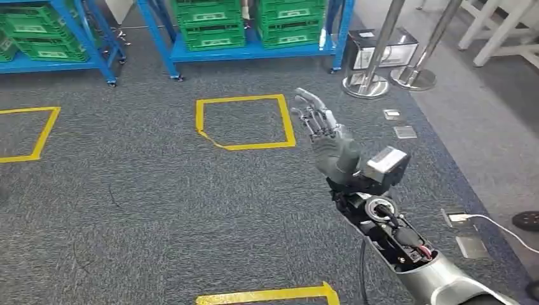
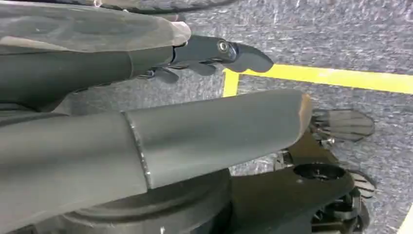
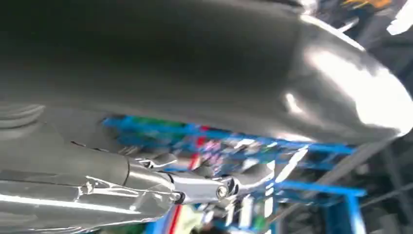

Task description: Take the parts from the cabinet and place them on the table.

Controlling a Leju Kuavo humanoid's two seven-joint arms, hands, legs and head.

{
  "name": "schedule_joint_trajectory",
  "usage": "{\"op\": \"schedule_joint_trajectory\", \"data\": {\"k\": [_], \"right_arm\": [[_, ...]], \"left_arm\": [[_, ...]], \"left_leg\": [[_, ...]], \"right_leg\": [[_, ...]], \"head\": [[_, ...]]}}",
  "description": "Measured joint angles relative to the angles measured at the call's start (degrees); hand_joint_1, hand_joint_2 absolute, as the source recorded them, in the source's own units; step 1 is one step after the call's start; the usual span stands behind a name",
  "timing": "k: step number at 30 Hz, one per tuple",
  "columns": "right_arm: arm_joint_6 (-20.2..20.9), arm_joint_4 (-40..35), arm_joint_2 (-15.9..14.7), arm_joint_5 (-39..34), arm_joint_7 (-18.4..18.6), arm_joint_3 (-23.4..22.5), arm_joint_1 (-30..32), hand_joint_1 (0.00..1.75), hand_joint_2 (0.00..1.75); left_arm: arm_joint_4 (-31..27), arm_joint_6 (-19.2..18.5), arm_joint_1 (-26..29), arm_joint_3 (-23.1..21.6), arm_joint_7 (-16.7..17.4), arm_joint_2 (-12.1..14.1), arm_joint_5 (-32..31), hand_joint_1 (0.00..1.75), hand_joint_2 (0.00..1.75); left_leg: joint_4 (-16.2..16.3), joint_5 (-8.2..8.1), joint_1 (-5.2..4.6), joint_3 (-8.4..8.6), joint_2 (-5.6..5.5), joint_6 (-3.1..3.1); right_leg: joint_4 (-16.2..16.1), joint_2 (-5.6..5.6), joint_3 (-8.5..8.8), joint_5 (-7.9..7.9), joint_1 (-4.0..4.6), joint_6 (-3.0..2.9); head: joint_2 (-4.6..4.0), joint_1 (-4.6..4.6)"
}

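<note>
My right hand [image 1: 326,135] is raised over the grey carpet, its fingers stretched out and apart, holding nothing. Ahead of it, a blue rack [image 1: 254,52] carries stacked green crates [image 1: 211,24] on its low shelf. A second blue rack [image 1: 60,62] with green crates [image 1: 43,33] stands at the far left. In the right wrist view the right hand [image 3: 146,73] is blurred, with the blue rack [image 3: 311,187] beyond it. My left hand [image 2: 195,131] hangs over the carpet with straight fingers and nothing in it.
Yellow tape squares [image 1: 245,121] mark the carpet, with others at the left [image 1: 28,133] and near me [image 1: 273,294]. Two metal post bases [image 1: 365,86] and a black box [image 1: 381,47] stand at the right of the rack. Floor socket plates [image 1: 405,132] and a white cable [image 1: 502,229] lie on the right.
</note>
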Motion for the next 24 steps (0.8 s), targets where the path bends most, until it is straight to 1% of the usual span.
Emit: {"op": "schedule_joint_trajectory", "data": {"k": [1, 2, 3, 4, 5, 6, 7, 8, 9, 10, 11, 12, 13, 14, 15, 16, 17, 18, 22, 24], "right_arm": [[-2.2, 0.4, -0.2, 2.5, 2.5, -0.2, 0.0, 0.00, 0.00], [-4.4, 1.2, -0.5, 5.1, 5.6, -0.3, -0.1, 0.00, 0.00], [-5.9, 2.3, -0.7, 6.9, 7.8, -0.4, -0.1, 0.00, 0.00], [-7.1, 3.7, -1.1, 8.5, 9.8, -0.5, -0.1, 0.00, 0.00], [-7.8, 5.3, -1.6, 9.8, 11.3, -0.7, -0.1, 0.00, 0.00], [-8.1, 7.4, -2.2, 10.9, 11.9, -0.7, 0.0, 0.00, 0.00], [-8.5, 9.8, -2.8, 11.5, 13.2, -0.9, 0.0, 0.00, 0.00], [-8.6, 12.8, -3.3, 11.7, 14.2, -1.1, -0.1, 0.00, 0.00], [-8.5, 15.3, -3.6, 11.7, 14.4, -1.4, -0.1, 0.00, 0.00], [-8.5, 19.1, -4.1, 11.5, 14.7, -1.8, -0.4, 0.00, 0.00], [-8.5, 23.1, -4.4, 11.1, 14.6, -2.1, -0.8, 0.00, 0.00], [-8.2, 27.1, -5.0, 10.5, 14.6, -2.5, -1.2, 0.00, 0.00], [-8.0, 31.6, -5.7, 9.6, 15.3, -3.0, -1.4, 0.00, 0.00], [-7.9, 35.6, -6.1, 8.7, 16.4, -3.4, -1.3, 0.00, 0.00], [-7.9, 40.1, -6.3, 7.8, 18.0, -3.8, -1.1, 0.00, 0.00], [-7.5, 43.7, -6.6, 6.8, 19.6, -4.2, -0.7, 0.00, 0.00], [-7.2, 46.7, -6.9, 6.0, 20.8, -4.7, -0.1, 0.00, 0.00], [-7.1, 50.2, -7.1, 5.3, 22.0, -5.2, 0.7, 0.00, 0.00], [-7.1, 60.5, -7.4, 4.3, 27.6, -6.2, 3.7, 0.00, 0.00], [-6.7, 64.4, -7.4, 4.0, 28.9, -6.5, 5.3, 0.00, 0.00]], "left_arm": [[0.0, 0.1, -0.1, 0.0, 0.0, 0.0, 0.3, 0.00, 0.00], [0.0, 0.2, -0.1, 0.0, 0.0, 0.0, 0.6, 0.00, 0.00], [0.0, 0.3, -0.1, 0.0, 0.0, -0.1, 0.8, 0.00, 0.00], [0.0, 0.4, 0.0, 0.0, 0.0, -0.1, 1.0, 0.00, 0.00], [0.0, 0.5, 0.2, 0.0, 0.1, -0.1, 1.2, 0.00, 0.00], [0.0, 0.5, 0.4, 0.0, 0.1, -0.1, 1.2, 0.00, 0.00], [0.0, 0.5, 0.5, 0.0, 0.3, -0.1, 1.3, 0.00, 0.00], [0.0, 0.7, 0.5, 0.0, 0.6, 0.0, 1.4, 0.00, 0.00], [0.0, 0.7, 0.5, 0.0, 0.7, 0.0, 1.4, 0.00, 0.00], [0.0, 0.7, 0.4, 0.0, 0.9, 0.1, 1.4, 0.00, 0.00], [0.0, 0.7, 0.3, 0.0, 0.9, 0.4, 1.3, 0.00, 0.00], [0.0, 0.7, 0.3, 0.0, 0.9, 0.3, 1.2, 0.00, 0.00], [0.0, 0.6, 0.2, 0.0, 0.9, 0.2, 1.1, 0.00, 0.00], [0.0, 0.6, 0.3, 0.0, 0.9, 0.2, 1.0, 0.00, 0.00], [0.0, 0.5, 0.4, 0.0, 1.0, 0.2, 0.9, 0.00, 0.00], [0.0, 0.5, 0.4, 0.0, 1.1, 0.2, 0.9, 0.00, 0.00], [0.0, 0.5, 0.5, 0.0, 1.1, 0.2, 0.9, 0.00, 0.00], [0.0, 0.5, 0.6, 0.0, 1.2, 0.3, 0.9, 0.00, 0.00], [0.0, 0.3, 0.6, 0.0, 1.2, 0.3, 0.9, 0.00, 0.00], [0.0, 0.4, 0.6, 0.0, 1.2, 0.2, 0.8, 0.00, 0.00]], "left_leg": [[1.0, -1.03, 0.28, -0.29, -2.75, -0.42], [4.5, -3.37, 0.38, -1.93, -5.07, -0.53], [9.6, -5.92, 0.37, -4.36, -5.98, -0.66], [14.5, -7.93, 0.37, -6.83, -6.29, -0.72], [18.4, -9.02, 0.36, -8.87, -6.34, -0.69], [19.5, -8.77, 0.35, -9.61, -6.34, -0.58], [17.7, -7.11, 0.34, -8.94, -6.36, -0.28], [12.9, -4.25, 0.29, -6.75, -6.42, 0.18], [7.5, -1.64, 0.13, -4.18, -6.52, 0.63], [1.5, 0.61, -0.10, -1.26, -6.99, 1.33], [0.2, 0.00, -0.44, -0.79, -7.35, 1.39], [-0.1, 0.50, -0.50, -0.92, -7.16, 1.43], [-0.5, 0.54, -0.34, -0.85, -7.24, 0.38], [-0.5, 0.51, -0.39, -0.71, -7.25, 0.32], [-0.4, 0.39, -0.51, -0.64, -7.27, 0.68], [-0.4, 0.46, -0.54, -0.64, -7.35, 0.89], [-0.4, 0.46, -0.54, -0.64, -7.45, 0.90], [-0.4, 0.46, -0.54, -0.63, -7.51, 0.92], [-0.4, 0.26, -0.54, -0.59, -7.36, 1.20], [-0.4, 0.15, -0.54, -0.56, -7.30, 1.35]], "right_leg": [[-0.1, 0.21, -0.01, 0.16, -0.18, -0.27], [-0.1, 0.38, -0.16, 0.27, -0.26, -0.63], [-0.1, 0.59, -0.37, 0.34, -0.25, -0.78], [-0.1, 0.84, -0.58, 0.43, -0.14, -0.92], [-0.1, 1.15, -0.76, 0.52, -0.02, -1.05], [-0.1, 1.46, -0.85, 0.56, 0.05, -1.11], [-0.1, 1.78, -0.87, 0.60, 0.13, -1.09], [-0.1, 2.03, -0.82, 0.65, 0.19, -1.06], [-0.1, 2.22, -0.77, 0.68, 0.23, -1.01], [-0.1, 2.33, -0.74, 0.74, 0.24, -0.92], [-0.1, 2.38, -0.84, 0.85, 0.36, -0.63], [-0.1, 2.41, -0.91, 0.95, 0.21, -0.34], [0.1, 2.31, -1.04, 0.01, 0.66, -0.94], [0.0, 2.21, -0.90, 0.37, 0.54, -1.61], [-0.2, 2.22, -0.79, 0.34, 0.50, -0.94], [-0.3, 2.17, -0.61, 0.45, 0.43, -0.58], [-0.4, 2.11, -0.49, 0.48, 0.44, -0.54], [-0.5, 2.05, -0.38, 0.62, 0.43, -0.33], [-0.8, 2.21, -0.25, 0.63, 0.43, -0.17], [-0.8, 2.23, -0.24, 0.58, 0.42, -0.10]], "head": [[0.00, -0.26], [0.00, -0.79], [0.00, -1.16], [-0.02, -1.25], [-0.02, -1.27], [0.00, -1.31], [0.00, -1.31], [0.00, -1.33], [0.00, -1.36], [0.00, -1.40], [0.00, -1.31], [0.00, -1.31], [0.00, -1.29], [0.00, -1.11], [0.00, -1.01], [0.00, -1.05], [0.00, -0.98], [0.00, -0.90], [0.00, -0.79], [0.00, -0.81]]}}
